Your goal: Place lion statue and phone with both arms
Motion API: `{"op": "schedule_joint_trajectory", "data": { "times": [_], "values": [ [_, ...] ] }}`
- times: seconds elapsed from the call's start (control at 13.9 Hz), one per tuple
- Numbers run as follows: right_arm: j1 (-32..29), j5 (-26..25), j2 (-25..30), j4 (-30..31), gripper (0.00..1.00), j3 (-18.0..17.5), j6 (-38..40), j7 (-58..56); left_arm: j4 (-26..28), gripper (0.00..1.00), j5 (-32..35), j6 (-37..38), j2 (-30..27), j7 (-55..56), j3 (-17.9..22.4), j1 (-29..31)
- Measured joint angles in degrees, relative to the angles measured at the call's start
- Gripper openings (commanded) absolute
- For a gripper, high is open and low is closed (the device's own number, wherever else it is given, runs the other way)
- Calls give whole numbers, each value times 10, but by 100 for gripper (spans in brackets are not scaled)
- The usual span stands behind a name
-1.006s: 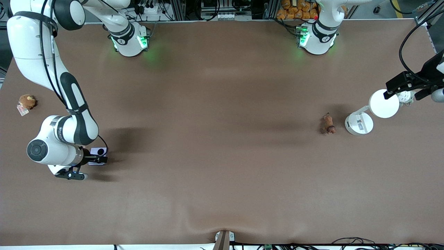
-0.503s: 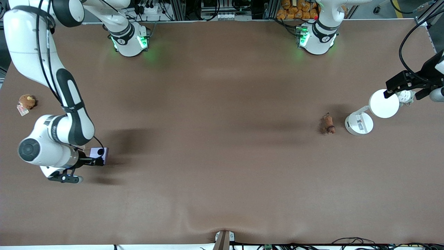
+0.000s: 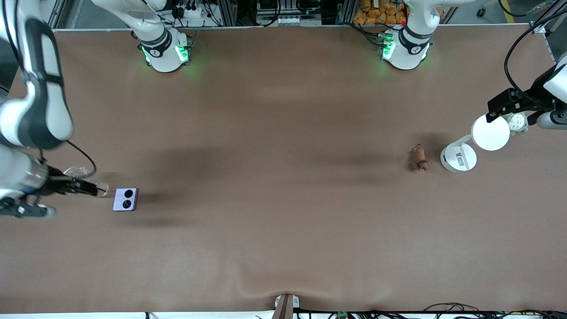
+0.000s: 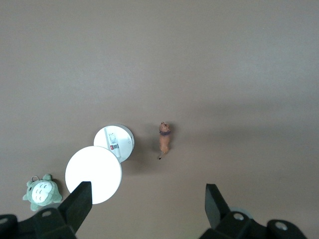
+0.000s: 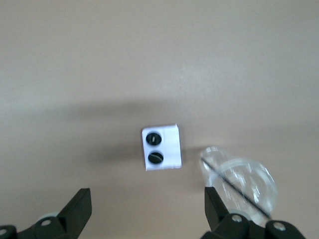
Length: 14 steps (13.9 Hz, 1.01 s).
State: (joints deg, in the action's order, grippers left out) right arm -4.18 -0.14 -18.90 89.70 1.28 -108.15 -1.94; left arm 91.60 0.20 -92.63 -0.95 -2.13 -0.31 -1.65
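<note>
1. Phone [image 3: 125, 199] lies flat on the brown table [image 3: 274, 177] toward my right arm's end, camera circles up, nothing touching it. In my right wrist view the phone [image 5: 161, 148] sits on bare table w/ its two black circles stacked on one side.
2. My right gripper [image 3: 95, 189] hangs over the table just beside the phone, toward the table's end. Fingers [image 5: 79, 209] are spread wide apart, holding nothing; phone shows between them, well clear of both.
3. Clear glass cup [image 3: 79, 173] sits near the phone, farther from the front camera than it and toward the table's end. In the right wrist view the cup [image 5: 241, 181] is close beside the phone, not touching, w/ a thin dark straw in it.
4. Lion statue [image 3: 419, 158] lies on the table well apart from the phone, toward my left arm's end. Left wrist view: statue [image 4: 164, 139] is elongated, thin tail at one end.
5. White lamp [image 3: 459, 157], round base and round head, stands well apart from the phone; the statue is just beside its base, not touching.
6. Small pale green plush [image 4: 42, 191] is near the lamp's head.
7. My left gripper [image 4: 147, 201] hangs over the lamp's head, far from the phone. Fingers [image 4: 213, 199] wide apart, empty.
</note>
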Motion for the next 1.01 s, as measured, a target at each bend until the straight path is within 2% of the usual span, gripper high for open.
{"op": "schedule_joint_trajectory", "data": {
  "times": [0.29, 0.5, 0.72, 1.01],
  "values": [
    [9, 0, 113, -1, 100, -2, 146, 0, 0, 100, 0, 0, 0, 0, 0, 1],
    [10, 0, 175, -3, 100, -5, 237, 0, 0, 100, 0, 1, 0, 0, 0, 1],
    [11, 0, 192, -35, 100, -7, 301, 0, 0, 100, 0, 1, 0, 0, 0, 2],
    [12, 1, 191, -43, 100, -7, 311, 0, 0, 100, 0, 1, 1, 0, 1, 2]
  ]
}}
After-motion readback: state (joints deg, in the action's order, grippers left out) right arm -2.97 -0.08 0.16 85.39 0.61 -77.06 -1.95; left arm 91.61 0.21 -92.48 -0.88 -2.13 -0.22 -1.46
